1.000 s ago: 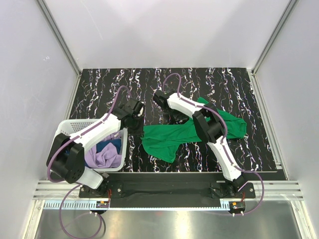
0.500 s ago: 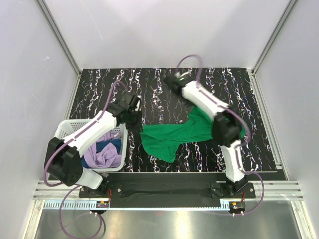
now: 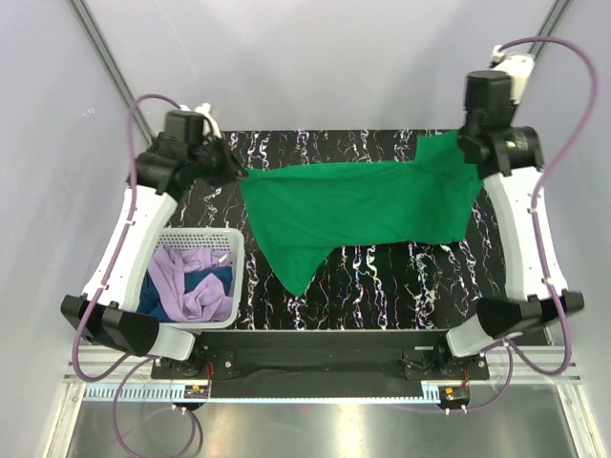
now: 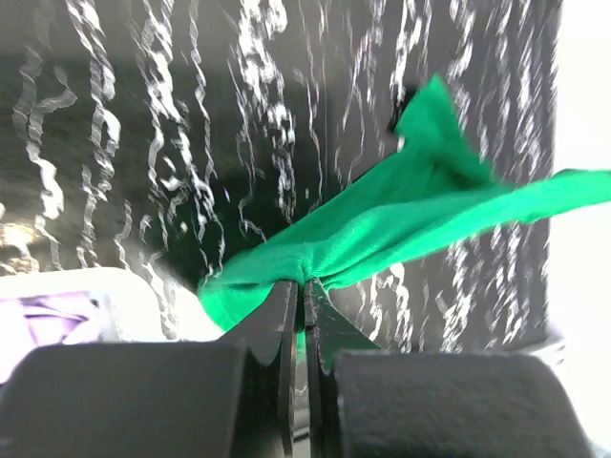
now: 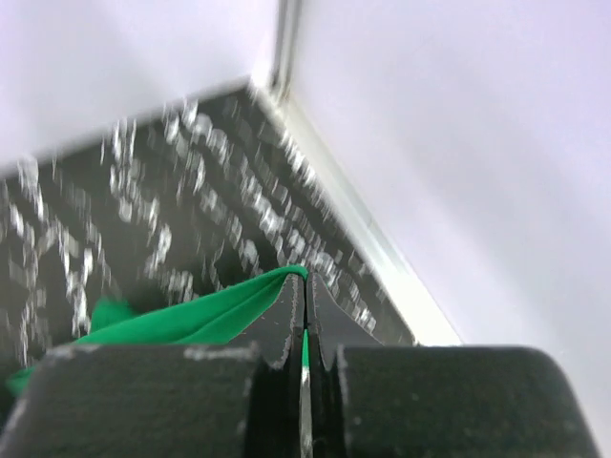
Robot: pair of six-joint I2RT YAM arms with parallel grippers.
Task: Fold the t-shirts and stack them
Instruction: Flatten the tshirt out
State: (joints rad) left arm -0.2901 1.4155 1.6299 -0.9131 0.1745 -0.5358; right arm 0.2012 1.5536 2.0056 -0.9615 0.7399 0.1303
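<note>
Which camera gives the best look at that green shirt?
The top external view: the whole green t-shirt hangs spread between the left gripper and right gripper. Each wrist view shows only a pinched strip.

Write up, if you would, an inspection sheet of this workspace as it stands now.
Surface: black marbled table, no spills seen.
Job's things: green t-shirt spread in the air between both arms; lilac t-shirt and dark blue t-shirt crumpled in the white lattice basket.
Clutter: nothing seen besides the basket.
End effectors: left end effector shut on the green t-shirt; right end effector likewise.
Cables: purple cables loop off both arms, clear of the cloth.
Surroundings: white walls on three sides.
</note>
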